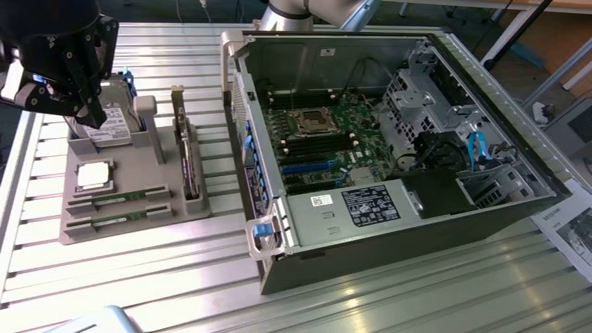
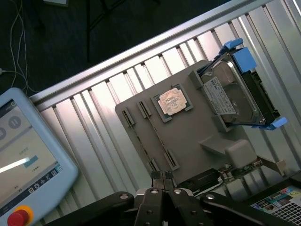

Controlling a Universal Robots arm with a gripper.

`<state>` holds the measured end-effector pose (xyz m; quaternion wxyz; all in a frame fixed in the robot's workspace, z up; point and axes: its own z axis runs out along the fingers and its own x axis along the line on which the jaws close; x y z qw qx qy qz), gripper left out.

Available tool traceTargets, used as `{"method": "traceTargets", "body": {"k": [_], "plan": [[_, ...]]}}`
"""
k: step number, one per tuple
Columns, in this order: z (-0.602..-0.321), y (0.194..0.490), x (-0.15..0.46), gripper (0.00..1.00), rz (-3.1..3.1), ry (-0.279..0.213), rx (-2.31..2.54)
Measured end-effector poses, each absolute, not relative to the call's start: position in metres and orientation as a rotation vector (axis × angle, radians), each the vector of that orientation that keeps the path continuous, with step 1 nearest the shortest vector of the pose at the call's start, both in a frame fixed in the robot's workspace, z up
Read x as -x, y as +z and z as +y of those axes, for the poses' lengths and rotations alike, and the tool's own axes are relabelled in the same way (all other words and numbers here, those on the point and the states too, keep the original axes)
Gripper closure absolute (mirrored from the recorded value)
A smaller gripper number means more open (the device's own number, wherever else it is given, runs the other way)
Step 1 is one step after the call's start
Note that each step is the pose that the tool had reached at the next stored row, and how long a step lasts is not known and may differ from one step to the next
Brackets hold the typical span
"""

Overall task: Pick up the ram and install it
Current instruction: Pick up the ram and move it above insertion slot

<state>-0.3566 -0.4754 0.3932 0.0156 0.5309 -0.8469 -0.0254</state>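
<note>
Two alike green ram sticks (image 1: 118,199) (image 1: 116,220) stand on edge in slots at the near end of a grey holder block (image 1: 138,170), at the exterior view's left. In the wrist view they show edge-on as thin lines (image 2: 139,141) (image 2: 157,134) between slot clips. My black gripper (image 1: 91,118) hangs above the far end of the block, over the hard drive (image 1: 111,121), well apart from both sticks. Its fingers (image 2: 162,181) are pressed together and hold nothing.
The block also carries a square silver processor (image 1: 93,175), a blue-clipped hard drive (image 2: 233,96) and an upright dark expansion card (image 1: 188,163). An open computer case (image 1: 500,208) with its motherboard (image 1: 324,142) lies at the exterior view's right. A teach pendant (image 2: 28,150) rests on the slatted metal table (image 1: 166,277).
</note>
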Motion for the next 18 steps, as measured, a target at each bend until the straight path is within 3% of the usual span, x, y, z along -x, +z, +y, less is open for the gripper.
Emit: {"method": "traceTargets", "body": {"k": [18], "plan": [[-0.4754,0.3932,0.3566,0.9,-2.409,-0.072,-1.956]]}}
